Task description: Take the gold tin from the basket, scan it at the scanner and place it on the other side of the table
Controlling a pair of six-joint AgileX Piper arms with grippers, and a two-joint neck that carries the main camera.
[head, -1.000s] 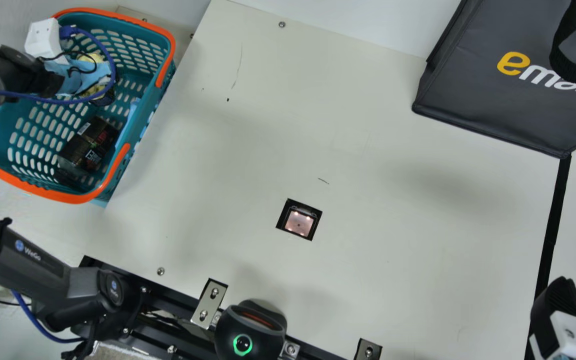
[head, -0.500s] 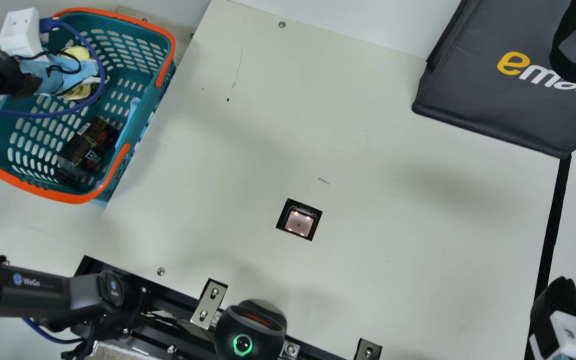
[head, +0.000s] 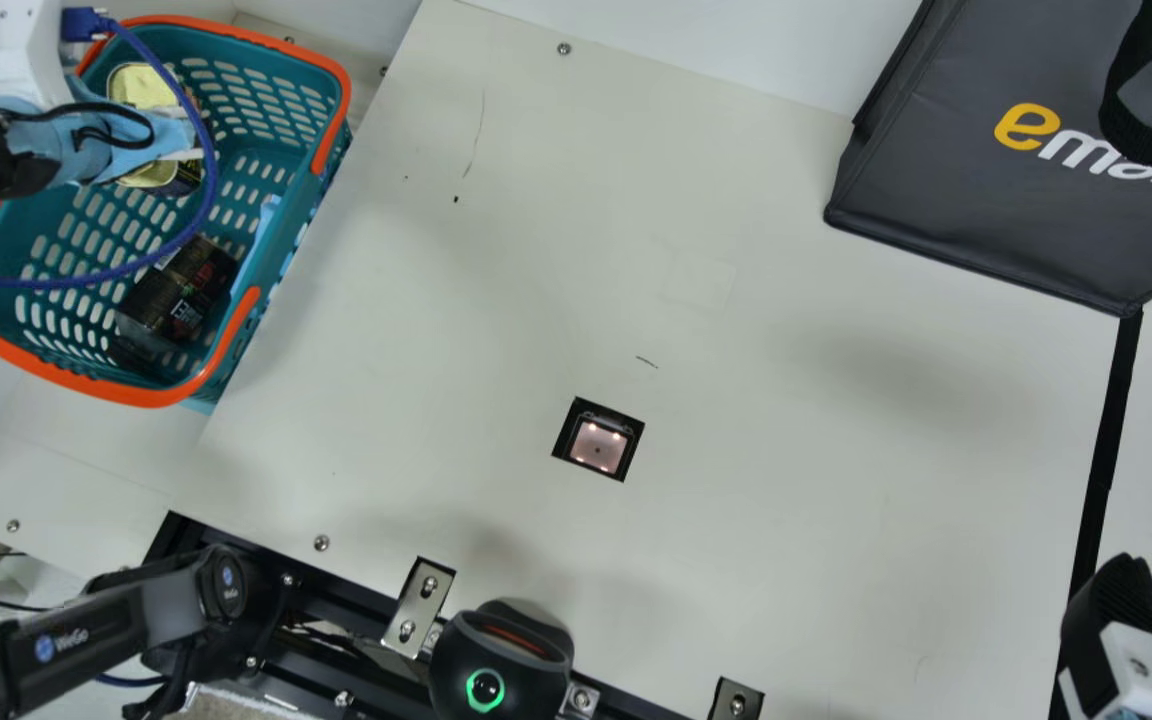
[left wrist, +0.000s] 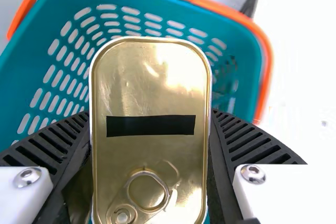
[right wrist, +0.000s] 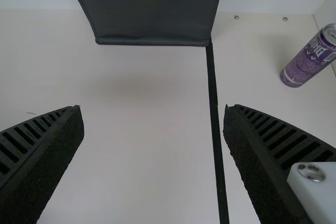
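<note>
Main view: I find the tin in the left gripper, over the far end of the basket, probably raised for the carry to the scanner. The scanner sits flush in the table, its window facing up, so in my judgement the tin's code must be presented from above. A dark pack lies near the basket's other end, apart from the tin. The gripper covers the middle of the tin, and a blue cable crosses the basket. The left arm is cut off at the edge. I cannot tell whether the tin has cleared the basket's rim.

Left wrist view: I confirm the left gripper is clamped on the tin, one ribbed finger along each long side. That grip spans the narrow width and leaves the lid and its pull ring uncovered. The tin's lower end is cut off; its underside is hidden, and I cannot tell where the code is.

Right wrist view: I record the right gripper as parted and holding nothing, above the table near the bag. It is probably parked, as the left does the carrying. A purple can, clipped by the edge, is past the black strip; I take that for the delivery side.
</note>
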